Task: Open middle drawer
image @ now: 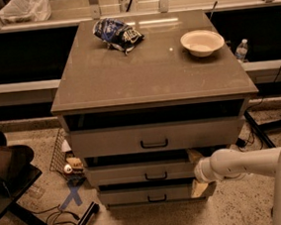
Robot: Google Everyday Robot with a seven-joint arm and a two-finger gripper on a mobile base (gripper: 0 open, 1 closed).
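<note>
The middle drawer [131, 173] is the second of three grey-beige fronts in the cabinet, with a small black bar handle [156, 176] at its centre. It stands slightly out from the cabinet body. My gripper [197, 172] is at the right part of this drawer front, to the right of the handle. It is open, with one yellowish finger [194, 155] at the front's upper edge and the other [200, 188] below its lower edge. My white arm [249, 162] comes in from the right.
The top drawer [108, 142] stands a little out; the lowest drawer [128, 196] sits below. On the cabinet top [152, 78] lie a chip bag [118, 34] and a white bowl [202, 42]. A dark chair [9, 172] and cables are at the left, a water bottle [241, 50] at the right.
</note>
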